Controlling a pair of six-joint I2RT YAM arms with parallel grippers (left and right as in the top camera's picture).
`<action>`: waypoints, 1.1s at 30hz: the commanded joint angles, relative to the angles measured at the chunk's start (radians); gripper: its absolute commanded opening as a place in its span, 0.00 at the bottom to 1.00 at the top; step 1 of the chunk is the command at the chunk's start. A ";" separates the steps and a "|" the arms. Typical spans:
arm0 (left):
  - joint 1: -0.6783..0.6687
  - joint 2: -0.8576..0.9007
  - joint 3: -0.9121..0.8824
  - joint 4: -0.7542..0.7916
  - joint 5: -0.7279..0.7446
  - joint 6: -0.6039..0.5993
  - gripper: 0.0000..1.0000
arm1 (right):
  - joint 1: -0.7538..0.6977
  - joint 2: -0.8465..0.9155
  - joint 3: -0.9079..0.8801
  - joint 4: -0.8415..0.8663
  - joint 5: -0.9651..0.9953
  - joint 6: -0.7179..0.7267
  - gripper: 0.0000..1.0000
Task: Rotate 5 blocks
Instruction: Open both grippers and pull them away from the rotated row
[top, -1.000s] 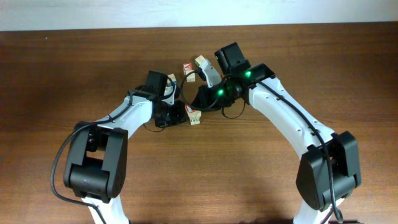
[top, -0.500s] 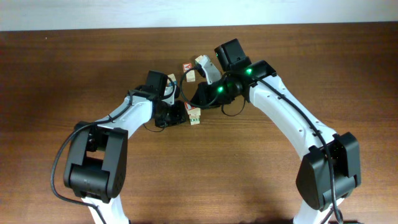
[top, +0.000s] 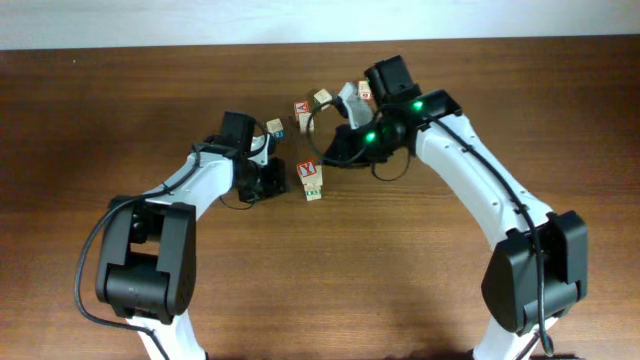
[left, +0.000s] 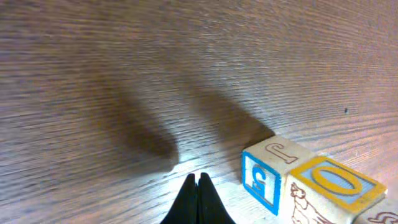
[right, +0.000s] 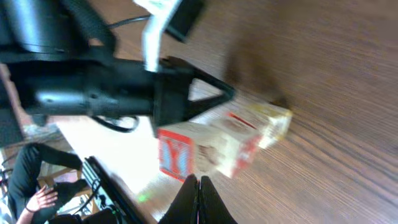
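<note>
Several small wooden blocks lie at the middle of the table. A red Y block (top: 309, 170) touches a green-printed one (top: 313, 190). Further back are a blue-faced block (top: 275, 127), a red-printed block (top: 301, 108) and a tan block (top: 322, 98). My left gripper (top: 283, 184) is shut and empty, just left of the pair. In the left wrist view its tip (left: 198, 180) rests beside a blue-framed block (left: 260, 179) and one with a yellow O (left: 336, 182). My right gripper (top: 330, 157) is shut and empty. Its tip (right: 199, 182) sits close before the red Y block (right: 174, 155).
The left arm's black gripper body (right: 106, 93) fills the space right behind the block pair in the right wrist view. Bare brown wooden table (top: 480, 60) lies on all sides. A white wall edge (top: 120, 20) runs along the back.
The right arm has pulled back to the right, uncovering the red Y block. The left gripper has slid a little left, away from the pair. Both grippers stayed shut.
</note>
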 joint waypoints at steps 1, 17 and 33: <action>0.000 -0.006 0.016 -0.002 -0.007 0.032 0.00 | -0.011 -0.010 0.021 -0.037 0.090 -0.031 0.04; 0.027 -0.185 0.027 -0.021 0.015 0.137 0.00 | -0.004 0.041 -0.011 -0.035 0.160 -0.035 0.04; 0.024 -0.212 0.027 -0.042 0.137 0.136 0.00 | -0.003 0.041 -0.109 0.048 0.099 -0.035 0.04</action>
